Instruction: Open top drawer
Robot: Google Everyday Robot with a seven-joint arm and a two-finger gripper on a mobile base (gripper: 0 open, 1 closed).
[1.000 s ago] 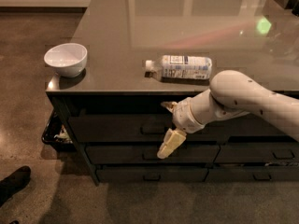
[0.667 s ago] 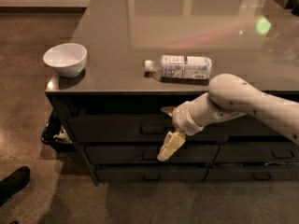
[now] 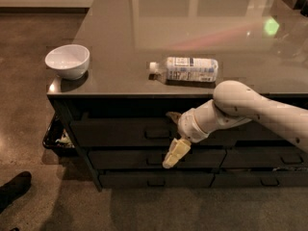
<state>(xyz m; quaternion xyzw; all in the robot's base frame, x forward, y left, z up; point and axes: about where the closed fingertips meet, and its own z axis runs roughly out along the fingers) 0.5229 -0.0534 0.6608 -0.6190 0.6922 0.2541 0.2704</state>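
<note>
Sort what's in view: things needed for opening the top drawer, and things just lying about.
Job: top drawer; its loop handle; pincer, in front of that drawer, beside the handle.
Lying about: white bowl; plastic bottle on its side; lower drawers.

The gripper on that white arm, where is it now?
In the camera view, the gripper is near the middle, at the top drawer front, just right of its handle, below the bottle lying on the counter.

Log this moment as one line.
gripper: beside top drawer handle | drawer: closed | countertop: white bowl, plastic bottle lying
</note>
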